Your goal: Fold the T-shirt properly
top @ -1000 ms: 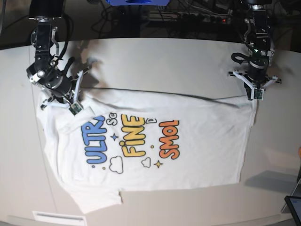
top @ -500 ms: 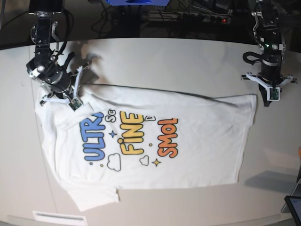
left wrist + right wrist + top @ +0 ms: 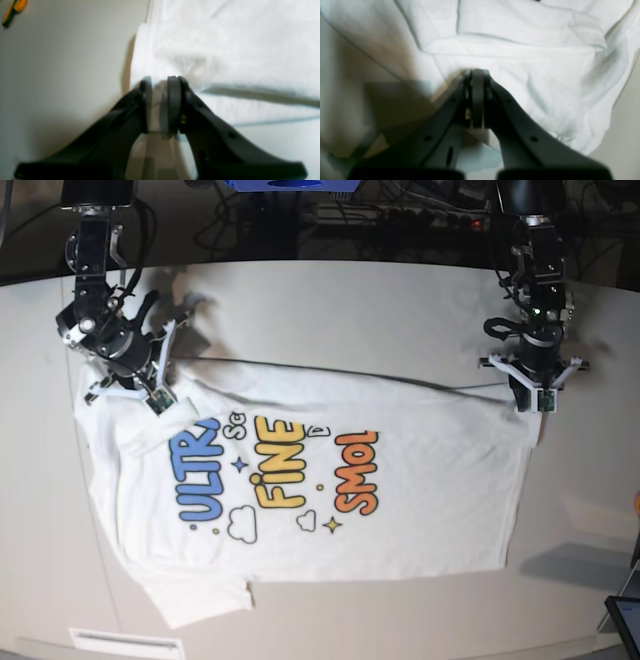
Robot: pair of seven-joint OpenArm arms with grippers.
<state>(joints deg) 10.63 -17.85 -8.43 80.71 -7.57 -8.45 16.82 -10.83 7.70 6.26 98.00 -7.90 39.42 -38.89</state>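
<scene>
Across the pale surface (image 3: 380,310) the T-shirt (image 3: 420,500) lay spread flat, print side up, with ULTRA in blue, FINE in yellow and SMOL in orange reading sideways in the base view, plus little clouds and stars around them. One sleeve stuck out at the near edge of the shirt, toward the base view's left.

Right end effector (image 3: 152,394) was at the shirt's far corner on the base view's left, by the other sleeve. From its wrist cam the end effector (image 3: 477,75) was clamped tight with white cloth bunched around the tips, so it looked like it was pinching the shirt (image 3: 520,50), and the fabric there was all creased and folded over.

Left end effector (image 3: 534,398) sat over the opposite far corner, at the hem end. Its wrist cam was blurry, but the left end effector (image 3: 160,82) had a small gap between the pads, nothing clearly caught in there, tips right at the shirt's (image 3: 225,50) edge.

Something orange (image 3: 13,8) with a dark end lay off in the corner of that view, well away from the shirt
</scene>
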